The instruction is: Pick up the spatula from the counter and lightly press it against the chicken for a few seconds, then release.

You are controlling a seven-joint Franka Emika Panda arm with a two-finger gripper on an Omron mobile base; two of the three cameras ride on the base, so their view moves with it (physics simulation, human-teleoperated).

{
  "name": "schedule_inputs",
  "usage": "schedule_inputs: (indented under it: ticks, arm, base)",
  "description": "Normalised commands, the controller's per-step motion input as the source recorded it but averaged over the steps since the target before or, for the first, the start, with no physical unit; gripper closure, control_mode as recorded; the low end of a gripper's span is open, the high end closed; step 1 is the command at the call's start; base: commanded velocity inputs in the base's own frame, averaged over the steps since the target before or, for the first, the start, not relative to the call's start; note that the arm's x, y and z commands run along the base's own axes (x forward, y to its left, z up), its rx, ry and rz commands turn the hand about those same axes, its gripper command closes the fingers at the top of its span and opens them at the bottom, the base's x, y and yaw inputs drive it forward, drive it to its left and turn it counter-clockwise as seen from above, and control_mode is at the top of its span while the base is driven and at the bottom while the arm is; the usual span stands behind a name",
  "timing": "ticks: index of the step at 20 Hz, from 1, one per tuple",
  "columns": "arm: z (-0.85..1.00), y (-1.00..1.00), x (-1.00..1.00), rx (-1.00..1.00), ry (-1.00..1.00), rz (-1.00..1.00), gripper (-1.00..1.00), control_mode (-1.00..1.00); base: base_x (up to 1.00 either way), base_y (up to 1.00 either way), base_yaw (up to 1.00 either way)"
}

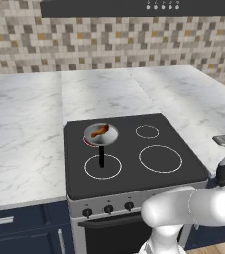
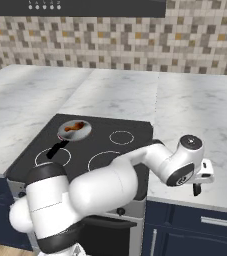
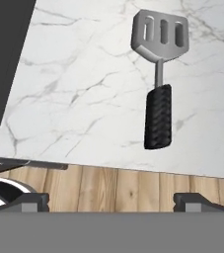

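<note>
The spatula (image 3: 159, 89) lies flat on the marble counter right of the stove, with a slotted metal head and a black ribbed handle. Its handle points toward the counter's front edge. Its head (image 1: 224, 140) also peeks out at the right edge of the left base view. My gripper (image 3: 114, 201) hovers above the counter's front edge, short of the handle, open with nothing between its fingertips. In the right base view the gripper (image 2: 201, 182) hangs down over that edge. The chicken (image 1: 99, 132) is a brown piece in a small grey pan (image 2: 74, 129) on the stove's rear left burner.
The black stovetop (image 1: 134, 154) has several ring burners, and the pan's dark handle (image 1: 102, 158) reaches toward the front. The stove's edge (image 3: 0, 74) borders the spatula's counter (image 3: 84, 89) on the left. Wooden floor (image 3: 113, 180) shows beyond the counter front. A tiled wall (image 1: 109, 44) closes the back.
</note>
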Motion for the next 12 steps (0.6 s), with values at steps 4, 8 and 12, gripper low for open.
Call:
schedule_inputs:
  ticks: [4, 8, 12]
  arm:
    - [-0.12, -0.01, 0.08, 0.0, 0.0, 0.04, -1.0, -1.0]
    - [-0.1, -0.01, 0.1, 0.0, 0.0, 0.04, -1.0, -1.0]
    - [-0.12, -0.07, 0.22, 0.01, 0.04, 0.04, -1.0, -1.0]
  base:
    - [0.0, 0.0, 0.0]
    - [0.0, 0.0, 0.0]
    - [0.0, 0.0, 0.0]
